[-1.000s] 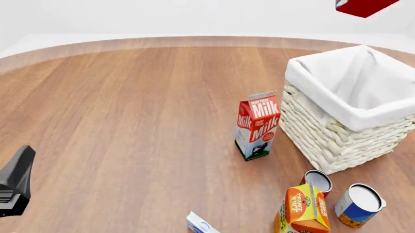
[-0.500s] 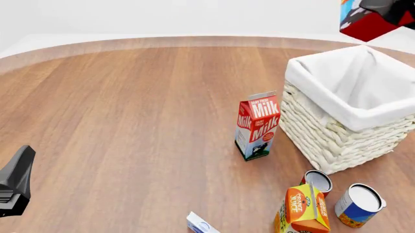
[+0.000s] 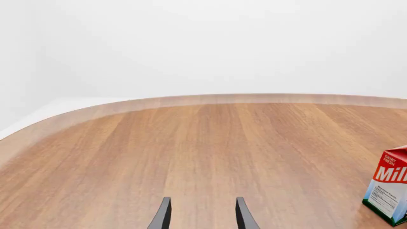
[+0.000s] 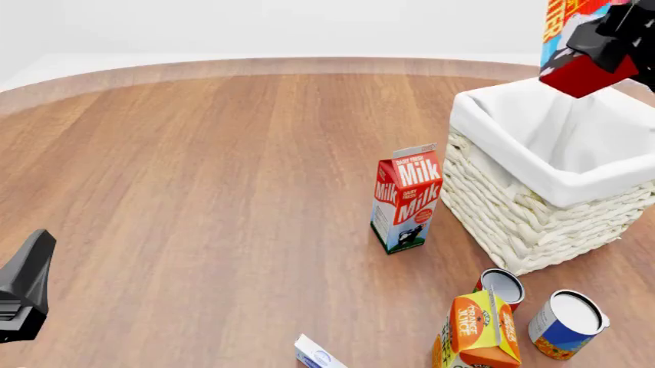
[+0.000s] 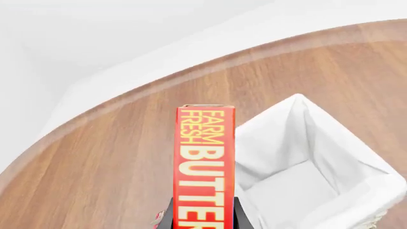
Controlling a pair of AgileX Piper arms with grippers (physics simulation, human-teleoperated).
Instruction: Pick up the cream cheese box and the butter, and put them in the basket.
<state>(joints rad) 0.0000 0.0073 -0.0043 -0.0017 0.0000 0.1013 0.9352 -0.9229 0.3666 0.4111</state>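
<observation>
In the front view, the right gripper is high above the far side of the basket and it clenches the butter, a red carton that hangs in the air, tilted, with a blue and yellow picture on one face. Directly below the tool, the basket is open, with the white cloth folded over its rim and free room inside. The milk carton stands upright just beside the basket's left wall, lower than the tool and apart from it. Nearer to the camera than the basket stand a small open can, a blue-and-white can and an orange juice carton, all well below the carried carton. The cream cheese box, white with light blue marks, is at the lower edge of the picture, far from the right gripper. The left gripper is at the left edge, with much bare wooden table in front of it.

In the left wrist view, the two fingers of the left gripper stand apart with nothing between them. Only open table is ahead, and the milk carton is off to one side.

In the right wrist view, the butter shows its narrow red side with yellow letters, held between the dark fingers. The basket is beyond the carton and a little beside it, its white inside visible.
</observation>
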